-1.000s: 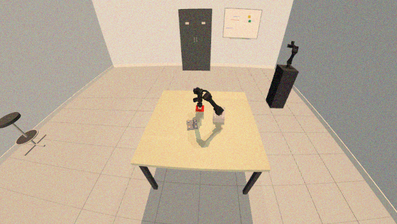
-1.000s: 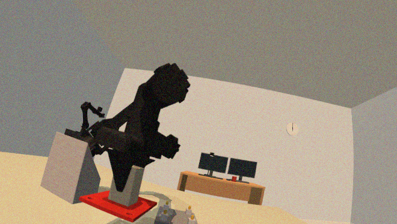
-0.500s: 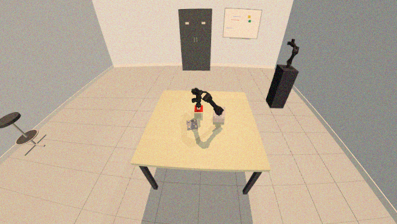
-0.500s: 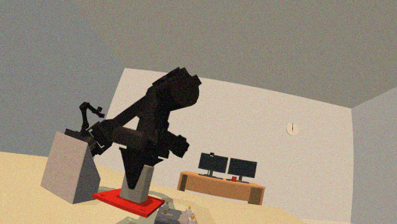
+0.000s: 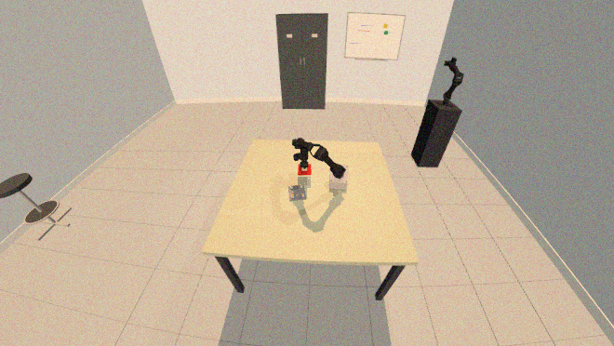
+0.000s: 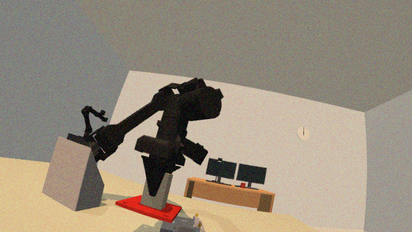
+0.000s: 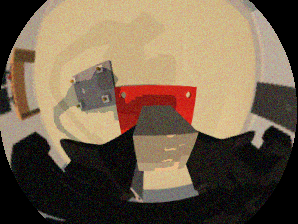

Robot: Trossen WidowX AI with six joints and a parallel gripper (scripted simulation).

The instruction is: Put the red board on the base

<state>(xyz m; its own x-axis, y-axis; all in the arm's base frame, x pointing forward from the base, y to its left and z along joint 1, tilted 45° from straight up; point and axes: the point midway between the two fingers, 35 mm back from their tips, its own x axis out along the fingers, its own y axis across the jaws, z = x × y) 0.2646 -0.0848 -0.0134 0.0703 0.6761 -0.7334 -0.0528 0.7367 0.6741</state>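
I am at the carrying step: the board is up off the bench (image 5: 260,232) (image 6: 19,174) (image 7: 210,60), and the next move calls for bringing it over the base, turning it to match the posts, then lowering it level.

On the bench, my arm's pale mounting block (image 5: 338,185) (image 6: 67,173) stands toward the right edge in the top view, well apart from the base. The red board (image 5: 304,172) (image 6: 147,209) (image 7: 185,107) hangs nearer the far edge than the near one, handle side up. The grey base (image 5: 298,192) (image 6: 179,225) (image 7: 92,90) sits just nearer the near edge, skewed against the board. My claw (image 5: 304,166) (image 6: 157,187) (image 7: 157,125) is closed firmly on the square handle (image 6: 156,193) (image 7: 165,150). The gold pins (image 6: 196,215) (image 7: 105,99) stand in the way; coming in low could knock them.
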